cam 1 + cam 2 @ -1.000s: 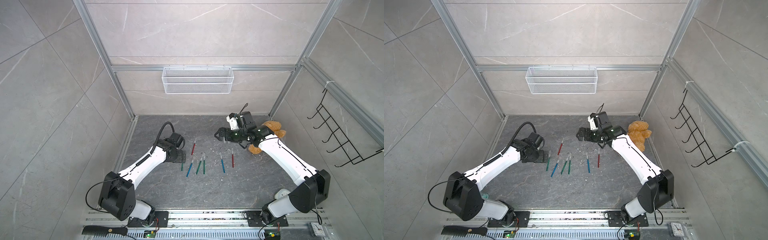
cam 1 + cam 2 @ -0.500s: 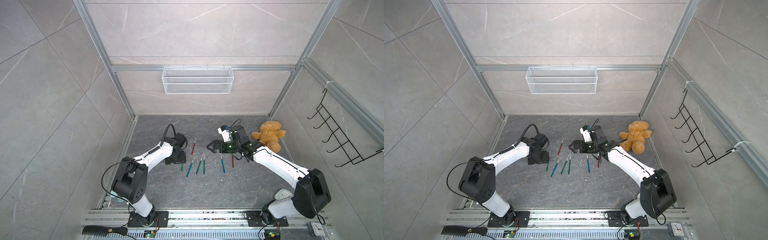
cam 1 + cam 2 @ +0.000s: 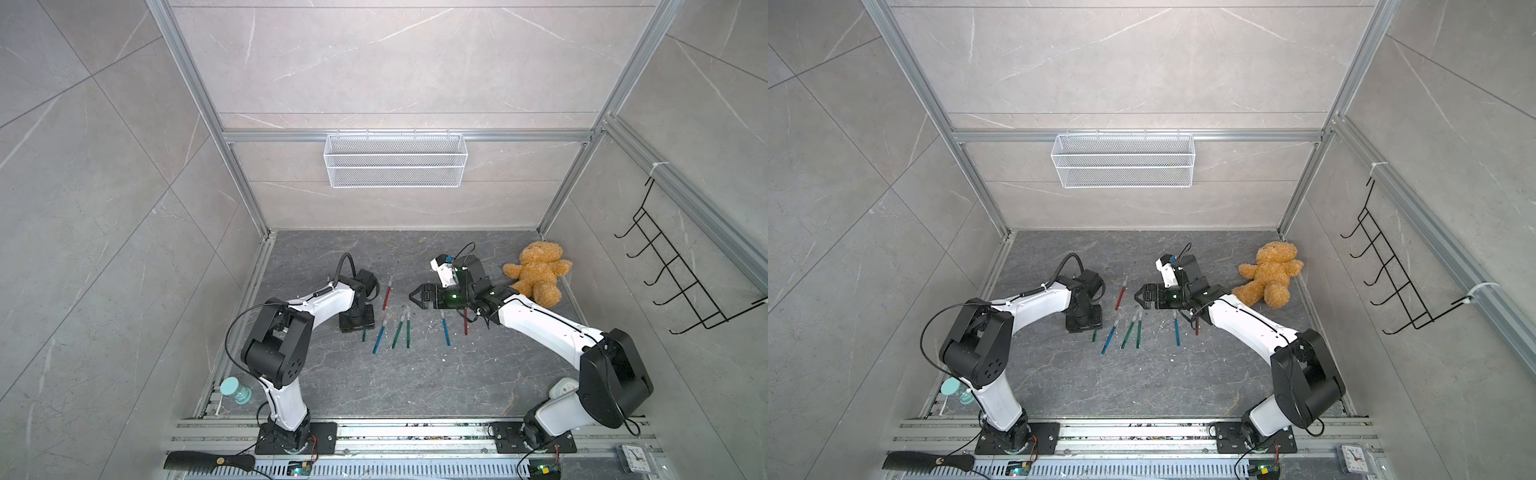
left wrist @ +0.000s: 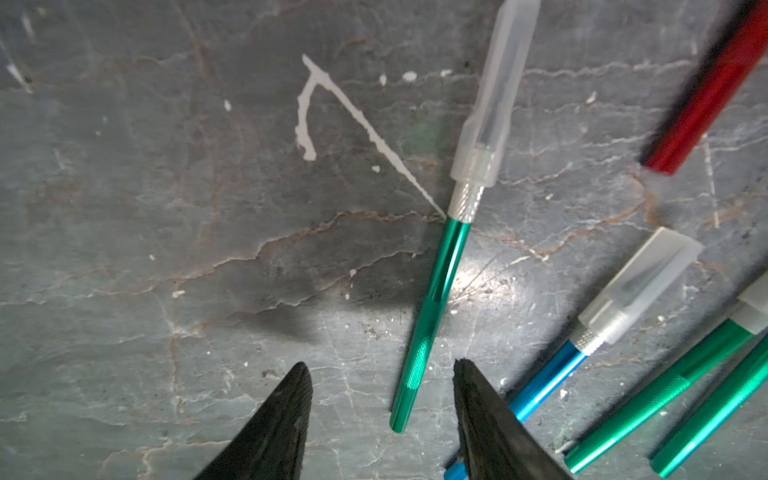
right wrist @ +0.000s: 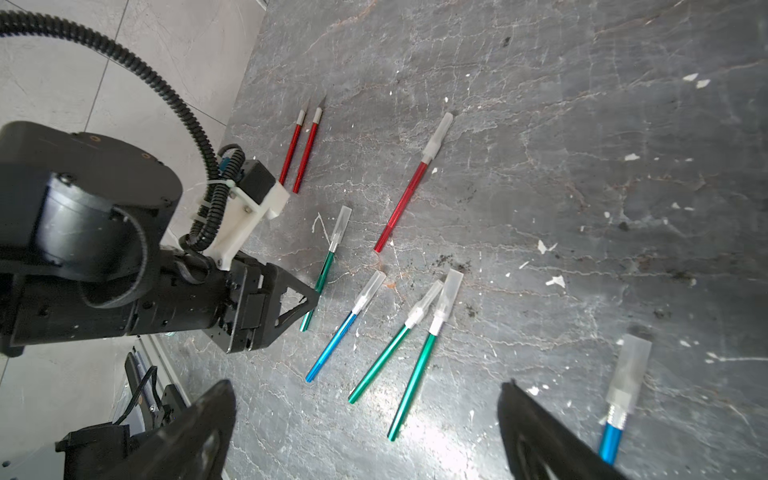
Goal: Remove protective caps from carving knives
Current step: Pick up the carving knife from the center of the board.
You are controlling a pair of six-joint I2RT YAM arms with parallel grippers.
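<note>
Your green knife [image 4: 436, 291] lies slanted across the middle of the left wrist view: a glossy metallic handle, a knurled silver collar, then its cap [image 4: 494, 95], a frosted, flattened plastic sleeve whose end the frame edge cuts off. The handle's butt sits between the black, wedge-shaped fingers [image 4: 286, 419] of your left gripper [image 4: 379, 365]; they stand half apart, a gap showing on each side, gripping nothing. In a top view the knife is at lower centre-left, at the left end of the row, mostly hidden under the gripper, so only a dark stub [image 3: 364, 334] shows. Toward the frame's left the veined grey stone slab [image 3: 415, 386] is bare apart from white flecks. Toward the right room is tight: a capped blue knife [image 4: 548, 374] runs just behind one finger, with two green handles [image 4: 665, 395] and a red handle [image 4: 706, 95] beyond, all cropped in the wrist view. Your right gripper [image 5: 365, 384] hangs with fingers spread wide, empty, near the row's capped ends; two bare-bladed red knives [image 5: 299, 145] lie apart from the row
</note>
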